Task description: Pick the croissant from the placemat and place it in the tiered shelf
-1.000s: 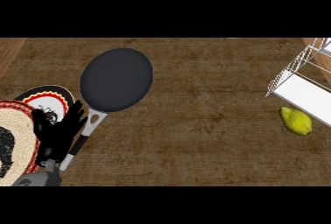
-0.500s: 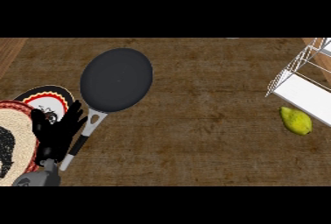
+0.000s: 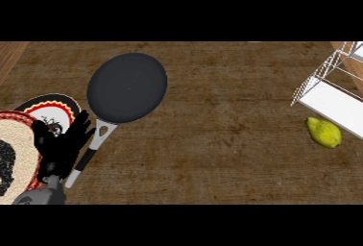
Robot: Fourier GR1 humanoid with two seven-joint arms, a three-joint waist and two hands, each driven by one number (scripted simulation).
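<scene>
Left hand (image 3: 62, 144) at lower left of the head view, fingers straight and spread, holding nothing, lying over the edge of the placemat (image 3: 51, 106) and just beside the handle of the frying pan (image 3: 127, 88). Grey forearm entering from the bottom edge below the hand. Right hand not seen.

Placemat at the far left, patterned in black, red and white, partly covered by a large tan, black-blotched shape (image 3: 16, 156) at the left edge; cannot tell whether that shape is the croissant. Croissant not otherwise identifiable.

Frying pan dark and round, up and right of the hand, handle (image 3: 89, 156) slanting down toward the hand's right side.

Wooden counter (image 3: 220, 144) under everything.

Yellow-green fruit (image 3: 324, 132) far right of the pan, well apart from the hand. White tiered shelf (image 3: 330, 93) at the right edge, just above the fruit.
</scene>
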